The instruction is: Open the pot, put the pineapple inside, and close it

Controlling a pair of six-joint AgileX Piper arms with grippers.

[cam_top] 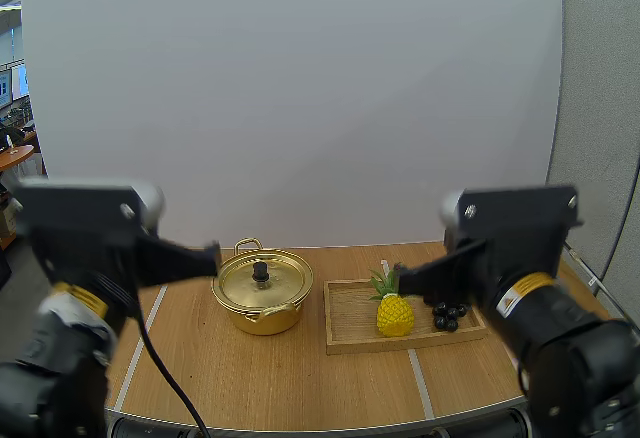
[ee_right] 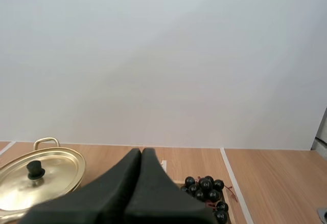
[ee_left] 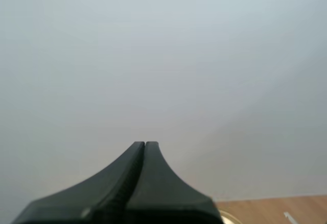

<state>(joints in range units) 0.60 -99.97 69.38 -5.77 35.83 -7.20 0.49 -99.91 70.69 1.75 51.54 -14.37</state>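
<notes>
A gold pot stands on the table left of centre, its lid on and a black knob on top. To its right a yellow pineapple with green leaves stands in a wooden tray. My left gripper hangs shut just left of the pot, above the table; its fingers lie together as one wedge. My right gripper is shut too, hovering over the tray close by the pineapple's leaves. In the right wrist view the shut fingers point between the lid and the grapes.
A bunch of black grapes lies in the tray right of the pineapple. White tape lines cross the wooden table. A white backdrop stands behind the table, and a grey partition closes off the right side.
</notes>
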